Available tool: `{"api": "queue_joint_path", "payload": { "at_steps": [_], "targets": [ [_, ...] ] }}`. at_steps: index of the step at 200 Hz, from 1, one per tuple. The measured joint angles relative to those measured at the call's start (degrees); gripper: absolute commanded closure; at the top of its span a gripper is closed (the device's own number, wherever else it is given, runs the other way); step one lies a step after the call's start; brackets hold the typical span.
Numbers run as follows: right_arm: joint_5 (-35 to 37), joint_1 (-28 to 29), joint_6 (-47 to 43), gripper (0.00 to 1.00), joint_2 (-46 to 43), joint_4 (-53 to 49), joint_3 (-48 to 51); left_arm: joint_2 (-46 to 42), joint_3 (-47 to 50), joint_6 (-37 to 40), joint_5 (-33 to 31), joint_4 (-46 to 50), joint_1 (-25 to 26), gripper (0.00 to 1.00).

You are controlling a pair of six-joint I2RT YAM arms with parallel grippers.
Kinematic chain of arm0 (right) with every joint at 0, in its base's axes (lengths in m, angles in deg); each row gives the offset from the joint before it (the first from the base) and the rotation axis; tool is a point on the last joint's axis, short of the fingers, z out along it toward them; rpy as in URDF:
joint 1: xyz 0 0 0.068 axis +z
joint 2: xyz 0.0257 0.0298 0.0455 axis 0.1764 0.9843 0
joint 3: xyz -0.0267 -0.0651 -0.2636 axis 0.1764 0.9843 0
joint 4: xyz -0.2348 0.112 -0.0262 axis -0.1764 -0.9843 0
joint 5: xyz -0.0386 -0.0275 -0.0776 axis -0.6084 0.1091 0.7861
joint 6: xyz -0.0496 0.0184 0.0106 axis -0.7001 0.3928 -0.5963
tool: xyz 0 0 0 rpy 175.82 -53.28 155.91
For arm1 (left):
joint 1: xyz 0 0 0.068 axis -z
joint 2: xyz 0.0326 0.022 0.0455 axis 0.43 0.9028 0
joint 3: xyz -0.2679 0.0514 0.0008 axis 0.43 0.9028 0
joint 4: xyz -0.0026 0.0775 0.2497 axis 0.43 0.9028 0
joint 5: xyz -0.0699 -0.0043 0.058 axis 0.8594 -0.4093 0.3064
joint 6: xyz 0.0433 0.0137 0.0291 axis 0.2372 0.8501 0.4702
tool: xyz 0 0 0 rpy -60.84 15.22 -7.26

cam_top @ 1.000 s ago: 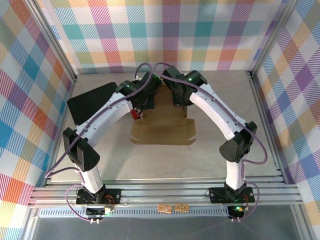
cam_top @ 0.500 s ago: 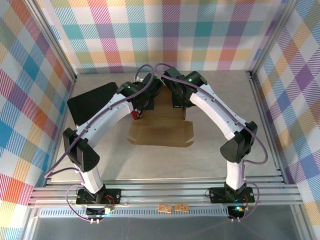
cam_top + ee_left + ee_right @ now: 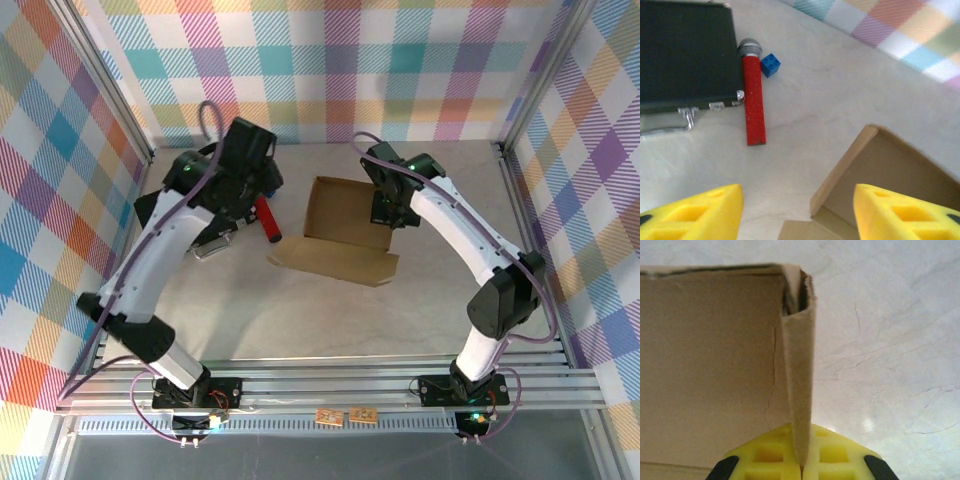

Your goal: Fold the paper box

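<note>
The paper box (image 3: 345, 222) is brown cardboard at mid-table, its walls partly raised and a front flap (image 3: 335, 263) lying flat. My right gripper (image 3: 386, 208) is shut on the box's right side wall; in the right wrist view that wall (image 3: 799, 390) stands edge-on and runs down between the yellow pads of the gripper (image 3: 801, 469). My left gripper (image 3: 256, 176) hangs to the left of the box, apart from it. It is open (image 3: 797, 220), with nothing between its yellow fingers (image 3: 700, 212), and the box's left corner (image 3: 860, 165) lies below it.
A red microphone (image 3: 267, 218) lies left of the box, next to a black case (image 3: 152, 210) with a silver handle. In the left wrist view a small blue brick (image 3: 770, 64) sits by the microphone's head (image 3: 750, 48). Metal frame posts and checked walls surround the table.
My left gripper opened, let go of the box and pulled back to the left. The box shifted right, and the right gripper stayed shut on its side wall.
</note>
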Motion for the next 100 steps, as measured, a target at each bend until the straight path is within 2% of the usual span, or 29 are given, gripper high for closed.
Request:
{"api": "queue_joint_path", "payload": {
  "at_steps": [19,55,70,100],
  "targets": [
    [-1.7,-1.7,3.7,1.00,-2.6,4.5,7.2,-5.0,4.2,-10.7,1.4,2.1,0.9,0.31],
    [-2.9,-3.4,10.9,1.00,-4.8,10.6,14.0,-10.5,13.7,-31.4,4.7,3.2,7.5,0.25],
    [-3.3,-3.4,13.2,1.00,-4.8,12.6,14.7,-9.8,15.3,-37.0,6.5,3.1,8.9,0.29],
    [-4.5,-3.4,16.4,1.00,-4.8,15.0,15.3,-6.9,17.9,-45.9,9.3,1.7,10.5,0.28]
  ]
}}
